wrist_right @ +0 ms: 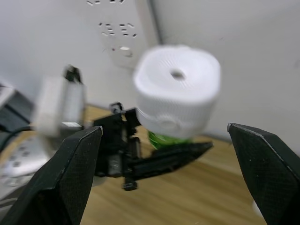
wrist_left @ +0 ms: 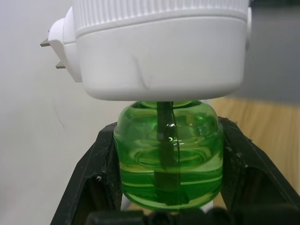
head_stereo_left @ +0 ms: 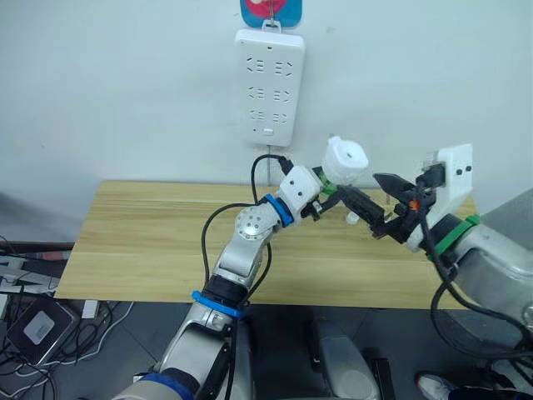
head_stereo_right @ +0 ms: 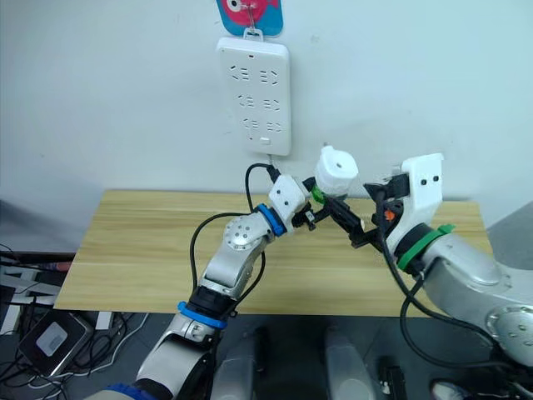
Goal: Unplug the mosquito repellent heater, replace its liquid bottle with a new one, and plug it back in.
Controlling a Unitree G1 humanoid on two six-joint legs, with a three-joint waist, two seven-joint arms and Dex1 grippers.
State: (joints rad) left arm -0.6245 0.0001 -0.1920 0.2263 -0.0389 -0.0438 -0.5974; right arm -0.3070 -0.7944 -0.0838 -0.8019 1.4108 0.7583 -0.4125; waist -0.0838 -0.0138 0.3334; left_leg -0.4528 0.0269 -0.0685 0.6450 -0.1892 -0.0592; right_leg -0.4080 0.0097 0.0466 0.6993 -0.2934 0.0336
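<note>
Mosquito repellent heater (head_stereo_left: 345,161) is unplugged and held in the air above the wooden table (head_stereo_left: 150,250), below and beside the white power strip (head_stereo_left: 269,86) hung on the wall. Left gripper (wrist_left: 168,187) is clamped on the green liquid bottle (wrist_left: 168,154) screwed into the heater's underside; both fingers (wrist_left: 89,187) press flat against the bottle's sides, and the two metal prongs (wrist_left: 51,54) stand clear of everything. Bottle is roughly half full, with a dark wick running up into the white body. Right gripper (wrist_right: 164,154) is spread wide, its fingers either side of the heater without touching it, just beside the left gripper over the table's far edge. Judged step: separating the old bottle from the heater. Recommendation: close the right gripper squarely on the ribbed white body, not on the prongs or on the top with its small round opening, and confirm firm contact before any twist. Left gripper should keep its grip low on the bottle so the neck stays free. Turn about the wick's axis; a sideways pull may snap the wick or spill liquid. Risk: the smooth rounded body may slip under torque. No replacement bottle can be identified on the table.
</note>
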